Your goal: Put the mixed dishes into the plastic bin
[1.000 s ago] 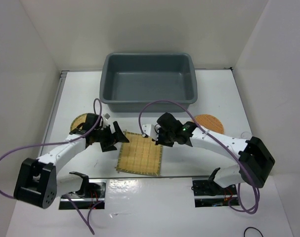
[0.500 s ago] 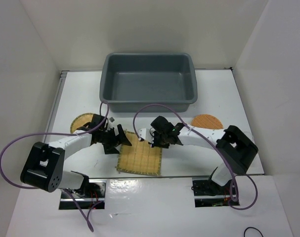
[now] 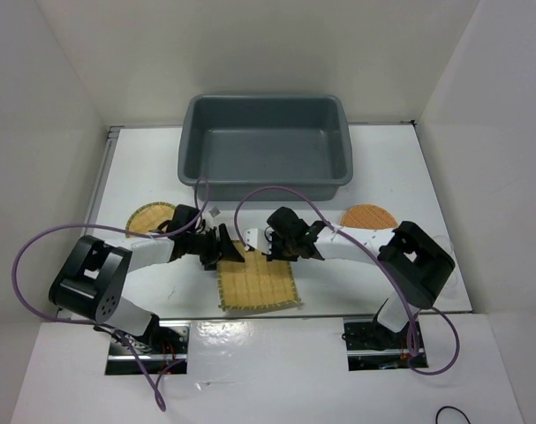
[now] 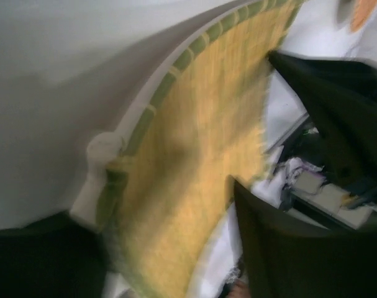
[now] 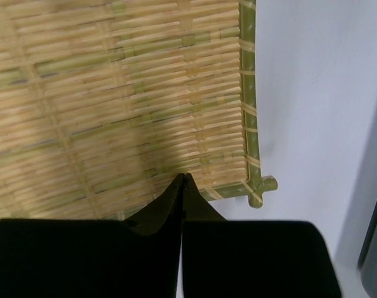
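Observation:
The square yellow bamboo mat lies on the white table in front of the arms. My left gripper is at the mat's far left corner. In the left wrist view it is open, and the blurred mat lies between its jaws. My right gripper is at the mat's far edge. In the right wrist view it is shut, with its tip on the mat near a corner. The grey plastic bin stands empty at the back. A clear cup is visible at the table's right edge.
The yellow woven disc lies at the left behind my left arm. The orange disc lies at the right behind my right arm and shows in the left wrist view. White walls enclose the table on three sides.
Both grippers have come closer together at the mat's far edge, the left one moving right. The mat has shifted right and turned slightly.

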`<state>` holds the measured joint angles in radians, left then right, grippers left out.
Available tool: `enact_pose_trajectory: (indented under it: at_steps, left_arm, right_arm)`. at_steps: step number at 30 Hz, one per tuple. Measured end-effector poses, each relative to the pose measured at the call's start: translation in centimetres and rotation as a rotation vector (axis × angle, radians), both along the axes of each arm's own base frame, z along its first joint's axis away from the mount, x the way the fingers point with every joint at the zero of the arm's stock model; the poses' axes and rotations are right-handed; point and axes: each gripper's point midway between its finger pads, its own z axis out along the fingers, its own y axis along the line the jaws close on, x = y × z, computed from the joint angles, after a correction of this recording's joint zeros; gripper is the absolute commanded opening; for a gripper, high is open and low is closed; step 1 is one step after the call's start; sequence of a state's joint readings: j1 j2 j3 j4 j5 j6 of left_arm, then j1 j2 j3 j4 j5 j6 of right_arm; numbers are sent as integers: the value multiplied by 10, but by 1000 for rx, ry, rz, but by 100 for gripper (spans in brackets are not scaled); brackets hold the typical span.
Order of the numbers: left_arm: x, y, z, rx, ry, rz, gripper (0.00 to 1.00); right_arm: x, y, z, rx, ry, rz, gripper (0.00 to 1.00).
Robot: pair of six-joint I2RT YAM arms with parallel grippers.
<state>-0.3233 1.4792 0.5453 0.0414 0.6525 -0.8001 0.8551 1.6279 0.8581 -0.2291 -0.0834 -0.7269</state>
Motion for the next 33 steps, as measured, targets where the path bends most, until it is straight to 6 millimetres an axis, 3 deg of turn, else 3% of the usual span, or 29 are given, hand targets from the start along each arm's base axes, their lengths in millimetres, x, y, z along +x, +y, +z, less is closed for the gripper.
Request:
enact_pose_trajectory:
  at_steps: [3,4,5,7,13,15,18,20,22,24,26,28,30,33]
  left_arm:
    - [-5,-3,-8,1,4,-23,34]
    - [-7,-4,-10,-2,16,-29,12]
    - [-10,-10,-3,-49,35,-44,2]
    - [-3,-23,22,-136,-20,-97,0]
    - [1,-31,30,-76,-34,-113,0]
    - [2,-31,41,-47,-62,-114,0]
    - [-1,-27,66,-19,-87,-108,0]
    - [-1,-27,89,-27,-117,-113,0]
    - [2,-31,115,-63,-158,-124,0]
    - [6,-36,144,-122,-185,-129,0]
    - [11,-42,175,-187,-208,-148,0]
    - [29,-47,215,-237,-228,-168,0]
    - [68,-56,263,-292,-309,-190,0]
    - [143,-65,324,-333,-467,-216,0]
  right_arm:
    - [2,0,-1,-2,-6,-4,0]
    - [2,0,-1,-3,-8,-6,0]
    - [4,-1,0,-5,-14,-13,0]
    - [7,0,3,3,-24,-26,0]
    - [6,-12,12,16,24,-131,0]
    - [6,-25,28,51,62,-208,0]
    - [20,-53,88,193,-10,-364,0]
    - [29,-81,158,352,-201,-469,0]
    - [20,-108,216,509,-400,-523,0]
    - [7,-142,256,639,-589,-600,0]
    - [1,-170,254,655,-683,-701,0]
    - [1,-189,219,578,-699,-778,1]
    - [-4,-199,188,502,-689,-796,3]
    - [-12,-209,183,494,-705,-801,6]
